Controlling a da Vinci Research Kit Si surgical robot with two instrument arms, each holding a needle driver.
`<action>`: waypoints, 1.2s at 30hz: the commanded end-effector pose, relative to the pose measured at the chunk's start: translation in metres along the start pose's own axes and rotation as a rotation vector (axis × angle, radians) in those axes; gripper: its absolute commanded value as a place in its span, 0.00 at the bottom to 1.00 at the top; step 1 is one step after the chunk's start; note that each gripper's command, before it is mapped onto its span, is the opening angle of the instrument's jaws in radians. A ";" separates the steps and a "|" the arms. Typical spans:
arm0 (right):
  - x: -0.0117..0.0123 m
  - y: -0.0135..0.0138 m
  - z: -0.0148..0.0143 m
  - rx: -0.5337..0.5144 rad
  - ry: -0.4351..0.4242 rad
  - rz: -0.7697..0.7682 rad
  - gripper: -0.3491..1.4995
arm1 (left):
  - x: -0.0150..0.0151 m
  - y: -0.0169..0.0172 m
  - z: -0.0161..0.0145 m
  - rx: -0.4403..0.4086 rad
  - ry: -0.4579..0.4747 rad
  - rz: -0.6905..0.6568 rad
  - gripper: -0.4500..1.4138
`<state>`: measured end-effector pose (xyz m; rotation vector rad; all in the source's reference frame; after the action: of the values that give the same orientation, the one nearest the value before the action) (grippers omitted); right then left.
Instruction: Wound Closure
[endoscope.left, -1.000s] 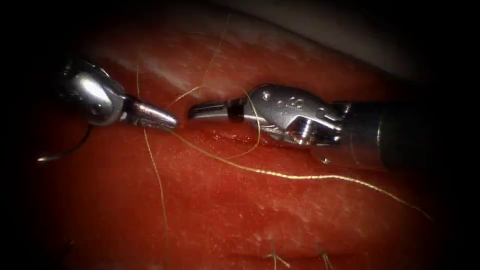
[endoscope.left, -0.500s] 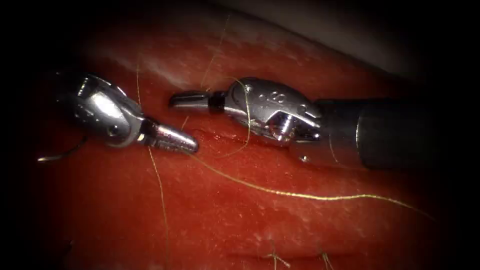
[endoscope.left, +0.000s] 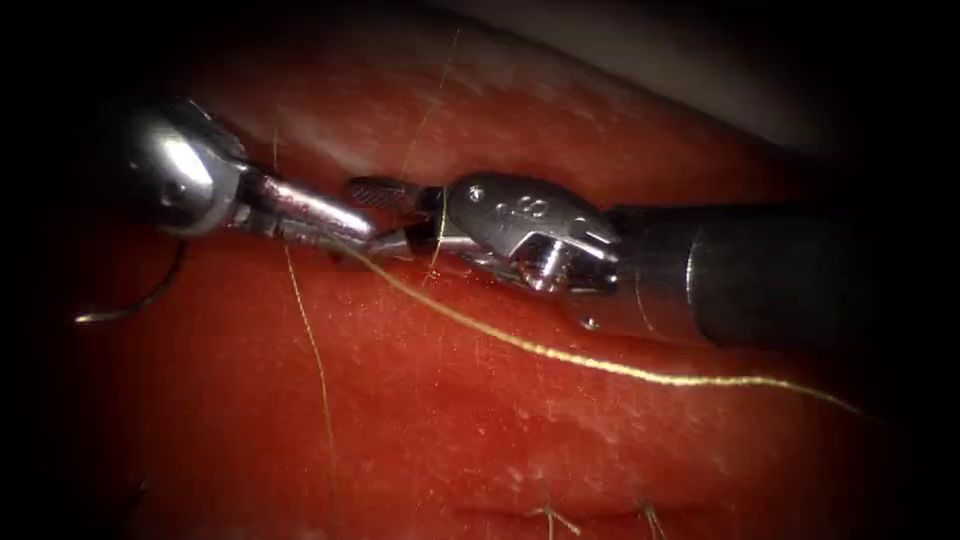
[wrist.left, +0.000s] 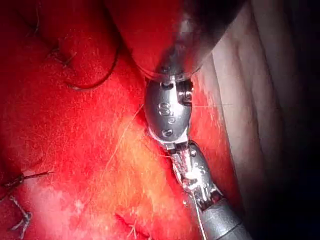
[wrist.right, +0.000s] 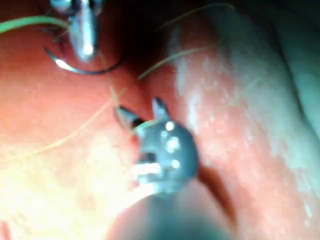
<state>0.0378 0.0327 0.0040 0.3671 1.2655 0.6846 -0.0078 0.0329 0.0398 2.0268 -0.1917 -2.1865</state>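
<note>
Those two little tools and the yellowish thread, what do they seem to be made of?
The left tool and right tool look like polished metal: silvery with bright glints. The right tool's shaft looks dark and matte, maybe plastic or coated. The thread is a fine, pale gold strand, slightly shiny; its fibre can't be told. It lies on wet, red tissue.

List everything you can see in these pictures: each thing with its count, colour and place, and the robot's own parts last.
tissue: one, red, beneath both tools.
needle: one, dark, curved, lying on the tissue at far left, held by neither claw.
thread: one long golden strand from the left claw out to the right; a finer strand runs down the tissue.
stitch ends: a few, pale, near the lower edge.
left claw: one, silver, shut on the thread.
right claw: one, silver, open, holding nothing, beside the left claw.
</note>
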 end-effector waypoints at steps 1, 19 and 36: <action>0.0000 -0.0001 0.0010 0.016 0.001 -0.003 0.60 | -0.0010 -0.0002 0.0010 0.003 0.015 -0.002 0.05; -0.0006 -0.0022 0.0017 0.139 -0.014 -0.017 0.54 | -0.0098 -0.0035 0.0003 -0.026 0.075 0.005 0.05; -0.0007 -0.0012 -0.0002 0.256 0.140 0.111 0.34 | -0.0122 -0.0018 0.0002 -0.043 0.156 0.014 0.05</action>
<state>0.0369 0.0311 0.0034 0.6203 1.4811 0.6553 -0.0067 0.0371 0.0508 2.1536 -0.1317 -1.9869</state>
